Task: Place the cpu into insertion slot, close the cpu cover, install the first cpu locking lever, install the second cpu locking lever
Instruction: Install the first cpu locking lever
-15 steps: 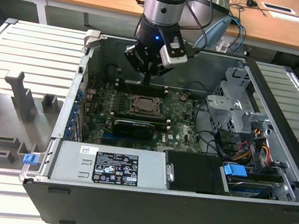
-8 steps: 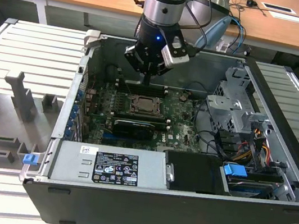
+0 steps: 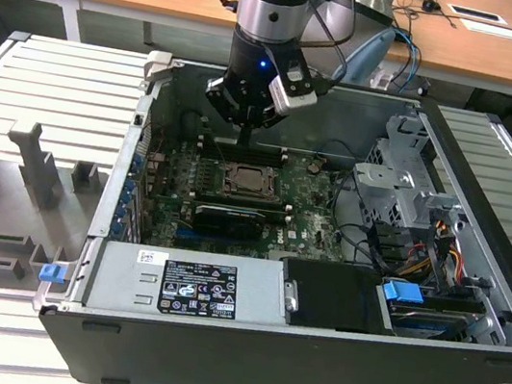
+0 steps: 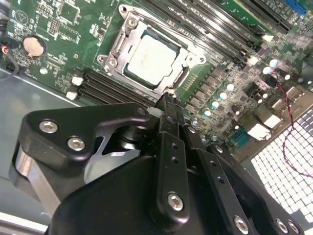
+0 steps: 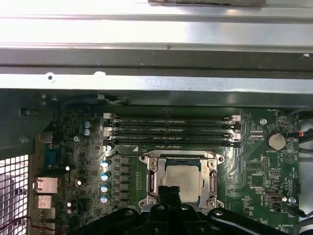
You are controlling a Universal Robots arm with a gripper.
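Your tool [image 4: 168, 100] is pressed together with nothing between its fingers. Its tip hangs just above the insertion slot [image 3: 244, 182], at the slot's edge on the side away from the black graphics card [image 3: 227, 219]. The cpu [image 4: 150, 58] already lies flat inside the slot with its pale metal top facing up. The cpu cover [image 5: 213, 178] looks to be down over the slot, framing the chip through its square window. You cannot tell from these views whether the locking levers beside the slot are hooked. Treat the cpu as light, stiff and fragile. If you had to shift it, take it by two opposite edges and never press the middle, since a skewed load would likely bend the slot's contacts underneath. The cover is thin sheet metal, probably springy about its hinge at the slot's edge and slick against your fingers. Push it on the solid frame bars beside the window, not across the opening. The levers are likely thin, stiff wire under spring tension, best caught at the bent end, and could slip off a smooth fingertip.
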